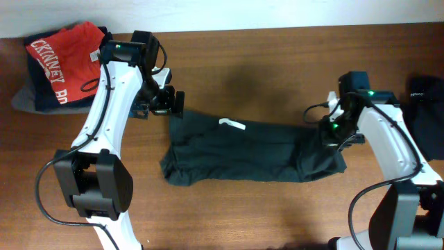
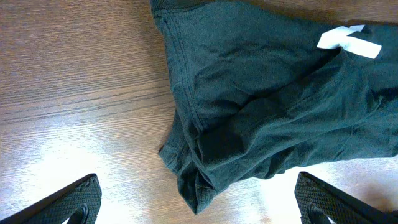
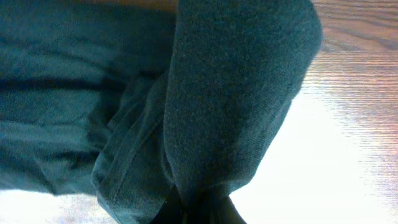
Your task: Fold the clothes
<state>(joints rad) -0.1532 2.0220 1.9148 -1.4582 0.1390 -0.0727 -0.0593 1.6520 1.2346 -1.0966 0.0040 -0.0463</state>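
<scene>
Dark shirt [image 1: 236, 149] lies bunched mid-desk [image 1: 263, 55] — soft, light, limp, likely to sag. Right pincer [image 1: 331, 136] is clenched on its end; left pincer [image 1: 168, 102] is released — best pinch a doubled corner.

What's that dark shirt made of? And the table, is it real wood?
The dark shirt looks like soft, matte knit fabric, maybe cotton: it wrinkles, and up close a fine knit texture shows. The table looks like wood or wood-look laminate, smooth and slightly shiny: grain lines and glare show.

Overhead evenly lit, soft shadows; wrist views: blown-out glare on table [image 3: 348, 143]; clothes [image 3: 236, 93] blurry close-up.
</scene>
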